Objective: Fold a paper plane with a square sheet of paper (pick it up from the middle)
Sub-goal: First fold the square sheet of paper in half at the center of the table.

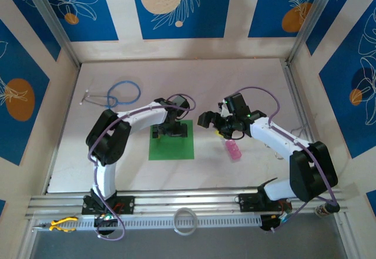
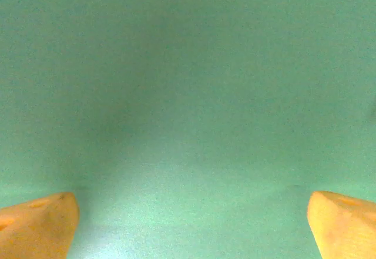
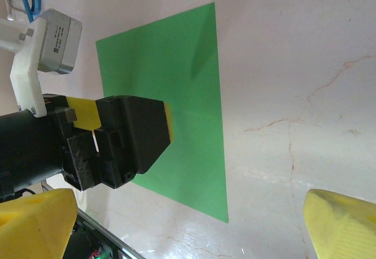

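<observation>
My left pincer (image 1: 170,131) hung straight down over the sheet (image 1: 171,148), abt its middle, jaws as wide as they go, nothing btwn them; my wrist cam had flat green paper across the frame w/ a yellow fingertip (image 2: 36,224) at each lower corner, so I judged I was v. close to the paper, tho contact I couldn't tell.

The sheet lay flat on the table (image 1: 241,83), square, no crease to be seen; folding not begun, by my reckoning.

I came from above & at the centre bc the task says pick from the middle; wide jaws leave room to pinch up a ridge of thin paper.

My right pincer (image 1: 215,125) hovered just right of the sheet, off its edge, also fully open & empty, pointed toward it; prob. parked there to be ready to pin a side w/o crowding the left.

Pink pill organizer lay right of the sheet, apart from it; stethoscope (image 1: 120,93) sat left of & beyond the sheet, well apart; neither in my way.

Risk as I saw it: flat thin paper gives little to bite; I could slide, or drag the sheet askew.
</observation>
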You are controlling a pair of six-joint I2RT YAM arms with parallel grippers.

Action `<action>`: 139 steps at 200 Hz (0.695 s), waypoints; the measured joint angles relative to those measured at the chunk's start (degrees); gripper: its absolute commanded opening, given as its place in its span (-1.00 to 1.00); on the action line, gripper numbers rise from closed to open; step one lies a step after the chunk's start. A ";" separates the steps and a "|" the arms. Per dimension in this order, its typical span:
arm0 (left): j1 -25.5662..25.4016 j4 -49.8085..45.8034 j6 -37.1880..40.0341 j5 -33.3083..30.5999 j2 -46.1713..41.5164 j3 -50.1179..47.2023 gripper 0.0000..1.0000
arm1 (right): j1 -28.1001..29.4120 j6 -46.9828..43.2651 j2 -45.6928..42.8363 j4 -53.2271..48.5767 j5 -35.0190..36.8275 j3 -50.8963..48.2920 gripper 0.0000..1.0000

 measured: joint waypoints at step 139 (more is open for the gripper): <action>0.09 1.97 -1.22 0.85 0.57 -2.16 0.95 | 0.00 0.02 1.05 0.04 0.17 0.00 0.98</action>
